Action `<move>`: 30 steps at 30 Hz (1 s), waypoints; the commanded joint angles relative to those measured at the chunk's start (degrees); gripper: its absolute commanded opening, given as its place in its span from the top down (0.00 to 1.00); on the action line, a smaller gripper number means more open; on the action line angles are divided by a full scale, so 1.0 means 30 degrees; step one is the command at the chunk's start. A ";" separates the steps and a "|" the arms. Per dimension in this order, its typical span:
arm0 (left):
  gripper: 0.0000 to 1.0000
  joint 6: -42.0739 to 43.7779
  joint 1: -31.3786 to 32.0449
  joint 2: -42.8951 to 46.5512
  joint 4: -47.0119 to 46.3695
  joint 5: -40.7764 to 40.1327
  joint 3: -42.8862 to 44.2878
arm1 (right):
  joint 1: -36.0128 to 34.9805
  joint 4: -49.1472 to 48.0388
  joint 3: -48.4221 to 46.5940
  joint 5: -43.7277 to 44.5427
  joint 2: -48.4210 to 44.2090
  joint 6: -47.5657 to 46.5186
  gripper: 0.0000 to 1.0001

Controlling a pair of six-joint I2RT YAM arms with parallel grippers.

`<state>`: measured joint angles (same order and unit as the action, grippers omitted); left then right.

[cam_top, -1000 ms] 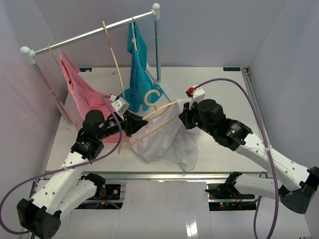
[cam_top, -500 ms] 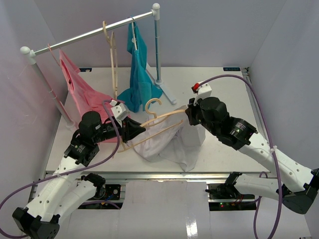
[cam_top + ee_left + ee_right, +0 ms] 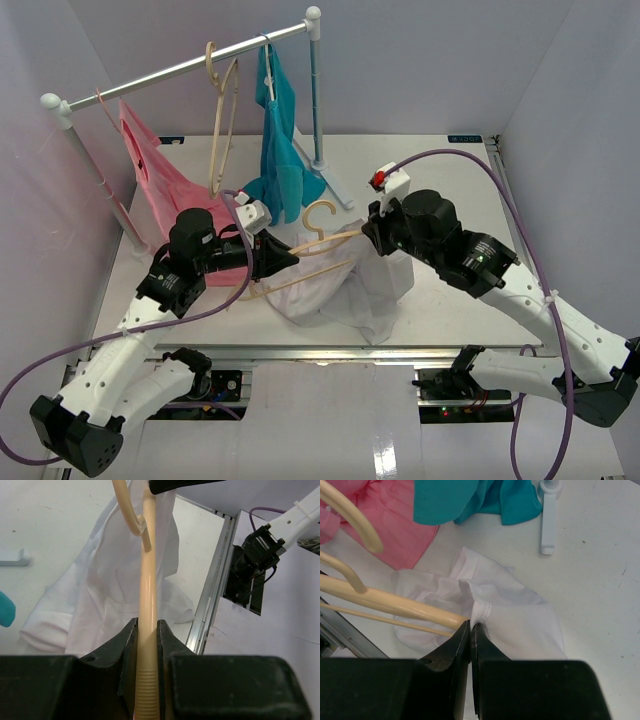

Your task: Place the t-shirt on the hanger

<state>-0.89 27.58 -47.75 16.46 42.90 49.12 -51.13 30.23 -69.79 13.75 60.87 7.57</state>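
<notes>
- Left gripper (image 3: 283, 258) and right gripper (image 3: 368, 232) face each other over the bench (image 3: 450, 180)
- t-shirt (image 3: 345, 290) heaped between them, toward 6 o'clock
- hanger (image 3: 330, 242) spans them, long axis 9 to 3 o'clock
- left gripper clamped on its 9 o'clock end; right gripper pinching a t-shirt fold touching its 3 o'clock tip

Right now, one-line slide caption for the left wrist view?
Left claw clamped on the beige hanger, white t-shirt draped below it over the table.

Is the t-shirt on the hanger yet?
Not yet: the t-shirt lies bunched under the hanger; the right gripper pinches its edge at one arm's tip.
</notes>
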 commanded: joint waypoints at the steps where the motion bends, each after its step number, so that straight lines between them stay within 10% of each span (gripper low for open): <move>1: 1.00 0.0216 0.0124 -0.0359 -0.1783 0.2707 -0.0046 | -0.0065 -0.1076 -0.1359 -0.1403 0.0468 -0.1877 0.92; 25: 1.00 -0.2358 0.0124 -0.2661 -0.8941 0.4850 -0.1615 | -0.0296 -0.3493 0.0292 -0.6237 0.0127 -0.0857 0.92; 30: 1.00 -0.3214 0.0124 -0.2416 -1.0191 0.5088 -0.2386 | -0.0287 -0.3495 0.0636 -0.6165 -0.0345 -0.1322 0.73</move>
<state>-7.03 27.62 -56.81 -5.91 55.75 43.13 -51.51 22.42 -68.32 -2.98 61.78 4.02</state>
